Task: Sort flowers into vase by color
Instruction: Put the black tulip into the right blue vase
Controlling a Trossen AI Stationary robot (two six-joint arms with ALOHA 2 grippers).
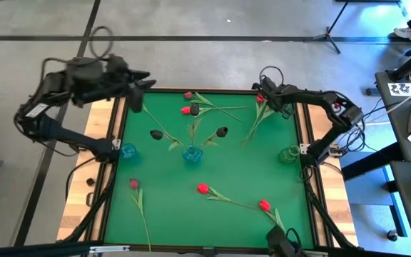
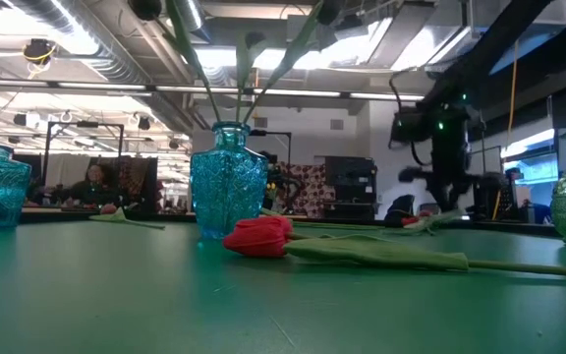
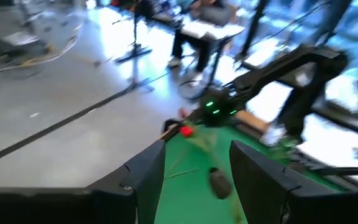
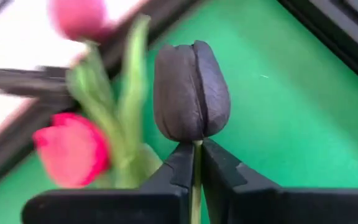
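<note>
Right gripper (image 4: 194, 163) clenched on near-black tulip (image 4: 191, 90) stem; lift clear of red tulips (image 4: 73, 149), carry to middle vase (image 1: 191, 153). Left gripper (image 3: 194, 171) released, moving over bench corner.

We count three glass vases (image 1: 192, 154), about six red flowers (image 1: 203, 189), one maroon, some three near-black ones (image 1: 156, 134), two arms.
</note>
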